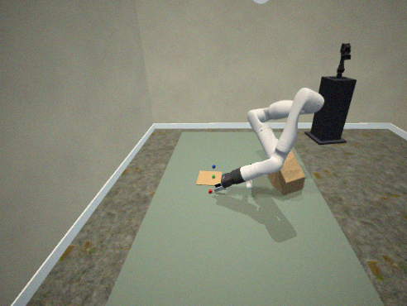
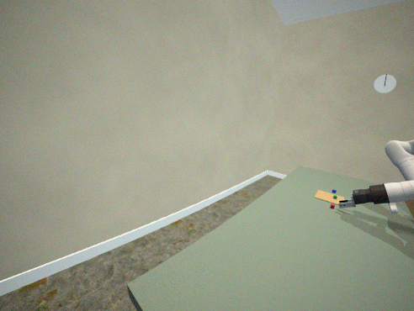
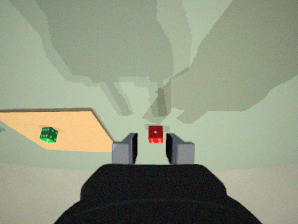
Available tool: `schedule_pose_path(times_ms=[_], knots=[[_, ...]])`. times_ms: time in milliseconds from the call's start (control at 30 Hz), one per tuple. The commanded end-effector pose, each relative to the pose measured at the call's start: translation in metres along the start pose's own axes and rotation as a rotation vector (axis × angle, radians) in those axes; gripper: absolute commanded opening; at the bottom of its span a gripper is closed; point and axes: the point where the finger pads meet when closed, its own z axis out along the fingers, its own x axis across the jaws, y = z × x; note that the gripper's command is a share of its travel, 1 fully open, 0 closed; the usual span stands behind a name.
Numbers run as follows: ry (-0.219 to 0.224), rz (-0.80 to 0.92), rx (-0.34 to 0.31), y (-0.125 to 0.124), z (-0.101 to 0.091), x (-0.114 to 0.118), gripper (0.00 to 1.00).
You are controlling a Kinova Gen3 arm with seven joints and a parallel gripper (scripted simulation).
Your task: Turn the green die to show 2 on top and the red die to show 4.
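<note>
The red die (image 1: pixel 210 191) (image 2: pixel 332 206) (image 3: pixel 155 134) lies on the green table top, off the mat. In the wrist view its larger visible face shows one pip, and a narrow brighter face below shows small pips. My gripper (image 1: pixel 214 189) (image 2: pixel 340 204) (image 3: pixel 151 143) is partly open and empty. The red die is just beyond its fingertips, in line with the gap, with space on both sides. The green die (image 1: pixel 213 176) (image 2: pixel 335 197) (image 3: pixel 49 134) is on the tan mat (image 1: pixel 203 179) (image 2: pixel 323 196) (image 3: pixel 82 131); several pips show on its faces, too small to count surely.
The blue die (image 1: pixel 213 166) (image 2: pixel 334 191) lies off the mat, beyond its far edge; its pips cannot be read. A wooden block (image 1: pixel 289 175) stands near the arm. The mat's edge is close beside the gripper.
</note>
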Motion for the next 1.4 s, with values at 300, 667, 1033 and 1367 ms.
schedule_pose_path(times_ms=[300,667,1033,1367], knots=[[0.012,0.010,0.001,0.005,-0.011,0.005,0.64],[0.012,0.010,0.001,0.038,-0.029,0.005,0.64],[0.012,0.010,0.001,0.057,-0.039,0.004,0.64],[0.007,0.005,0.021,0.054,-0.040,0.005,0.64]])
